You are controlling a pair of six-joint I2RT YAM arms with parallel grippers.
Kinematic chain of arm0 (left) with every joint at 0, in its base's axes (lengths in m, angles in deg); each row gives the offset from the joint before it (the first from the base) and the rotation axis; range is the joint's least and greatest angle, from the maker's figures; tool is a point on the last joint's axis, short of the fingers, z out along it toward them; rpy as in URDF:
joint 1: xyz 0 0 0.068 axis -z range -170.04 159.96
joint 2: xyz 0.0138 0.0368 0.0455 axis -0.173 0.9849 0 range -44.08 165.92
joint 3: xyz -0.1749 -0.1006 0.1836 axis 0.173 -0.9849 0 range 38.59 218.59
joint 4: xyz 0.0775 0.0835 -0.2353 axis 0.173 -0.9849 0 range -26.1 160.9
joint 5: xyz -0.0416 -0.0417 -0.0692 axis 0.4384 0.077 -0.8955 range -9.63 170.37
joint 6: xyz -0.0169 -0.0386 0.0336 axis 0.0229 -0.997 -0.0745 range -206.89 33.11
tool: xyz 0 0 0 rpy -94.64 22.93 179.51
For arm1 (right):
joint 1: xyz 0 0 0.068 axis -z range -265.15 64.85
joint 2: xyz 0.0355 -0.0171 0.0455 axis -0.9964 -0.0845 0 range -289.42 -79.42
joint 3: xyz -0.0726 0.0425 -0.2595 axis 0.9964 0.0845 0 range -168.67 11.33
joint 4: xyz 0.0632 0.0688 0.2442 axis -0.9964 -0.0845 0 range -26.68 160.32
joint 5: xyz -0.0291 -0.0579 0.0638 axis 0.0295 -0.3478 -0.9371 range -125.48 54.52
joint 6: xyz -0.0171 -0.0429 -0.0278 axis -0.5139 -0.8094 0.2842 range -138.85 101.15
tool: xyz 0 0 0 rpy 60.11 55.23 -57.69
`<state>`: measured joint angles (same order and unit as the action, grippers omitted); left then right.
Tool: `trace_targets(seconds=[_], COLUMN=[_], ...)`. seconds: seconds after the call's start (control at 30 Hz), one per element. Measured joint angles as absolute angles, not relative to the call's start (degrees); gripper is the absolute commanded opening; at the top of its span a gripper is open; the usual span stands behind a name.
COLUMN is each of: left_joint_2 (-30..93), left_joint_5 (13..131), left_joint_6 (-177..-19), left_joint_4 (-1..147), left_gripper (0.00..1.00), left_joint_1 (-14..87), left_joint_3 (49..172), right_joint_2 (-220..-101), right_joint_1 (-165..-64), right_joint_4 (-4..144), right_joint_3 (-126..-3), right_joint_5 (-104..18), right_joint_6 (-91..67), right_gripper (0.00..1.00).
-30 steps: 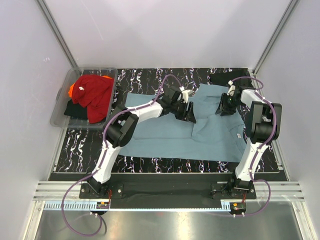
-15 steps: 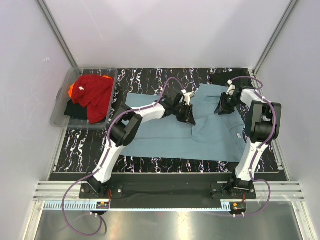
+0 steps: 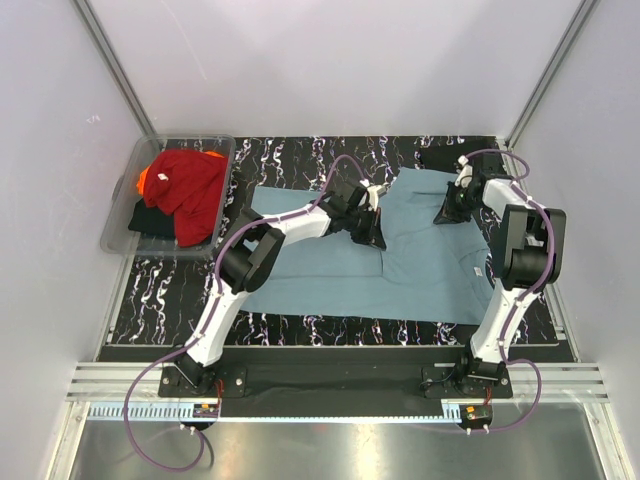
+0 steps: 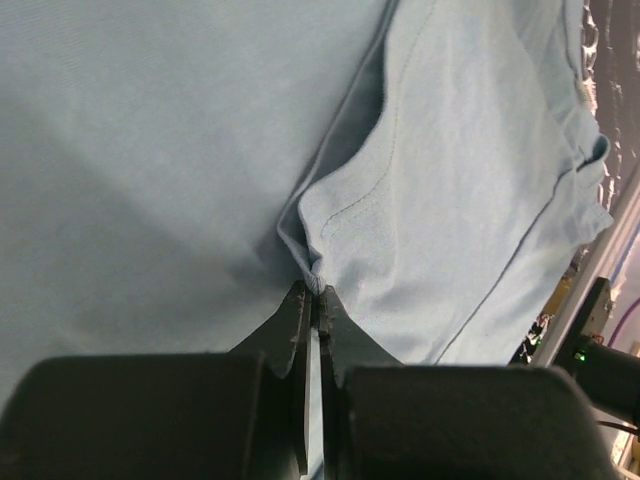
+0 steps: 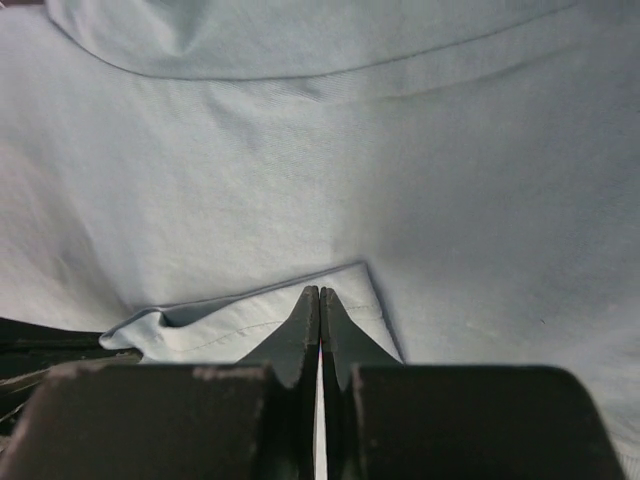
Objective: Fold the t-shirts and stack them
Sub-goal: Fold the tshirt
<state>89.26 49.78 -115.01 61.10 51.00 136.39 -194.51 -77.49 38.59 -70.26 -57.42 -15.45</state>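
item: teal-blue t-shirt (image 3: 420, 265), lay spread on the patterned mat (image 3: 290, 155), mid-table. left gripper (image 4: 312, 292): fingers, open a second before, had pinched shut on a fold by the sleeve seam. right gripper (image 5: 319, 292): likewise had closed just above flat cloth, still empty. judged: left grasp made, right had yet to grip the cloth. red shirt (image 3: 190, 185) waited in the tub (image 3: 116, 218).

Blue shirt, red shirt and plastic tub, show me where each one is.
Blue shirt (image 3: 330, 280), top view, flat near part of its body.
Red shirt (image 3: 192, 190), top view, middle of the crumpled heap.
Plastic tub (image 3: 119, 212), top view, its left wall.
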Motion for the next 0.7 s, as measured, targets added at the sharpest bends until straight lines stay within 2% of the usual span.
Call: trace_targets(seconds=[0.07,0.1,0.17,0.2,0.27,0.43,0.7], left_joint_2=[89.26,89.26,89.26,89.26,89.26,89.26,89.26], left_joint_5=[50.41,50.61,50.87,51.0,51.59,52.86,54.0], left_joint_6=[-115.01,-115.03,-115.06,-115.06,-115.23,-115.51,-115.76], left_joint_4=[60.88,60.77,60.42,60.31,60.1,59.44,58.87], left_gripper=[0.01,0.01,0.02,0.01,0.03,0.1,0.04], left_joint_1=[51.0,51.0,51.0,51.0,51.02,51.13,51.17], left_joint_3=[136.39,136.41,136.5,136.5,136.5,136.89,137.24], right_joint_2=[-193.39,-192.98,-192.43,-192.28,-192.06,-192.06,-192.72], right_joint_1=[-77.49,-77.49,-77.49,-77.49,-77.49,-77.49,-77.49], right_joint_4=[39.18,39.51,40.1,40.47,40.73,40.67,40.52], right_joint_3=[-69.82,-69.75,-69.62,-69.45,-69.01,-68.53,-68.53], right_joint_5=[-57.42,-57.42,-57.37,-57.17,-56.93,-57.04,-57.17], right_joint_6=[-15.32,-15.32,-15.27,-15.23,-15.42,-16.52,-18.62], right_gripper=[0.0,0.03,0.17,0.28,0.35,0.4,0.38])
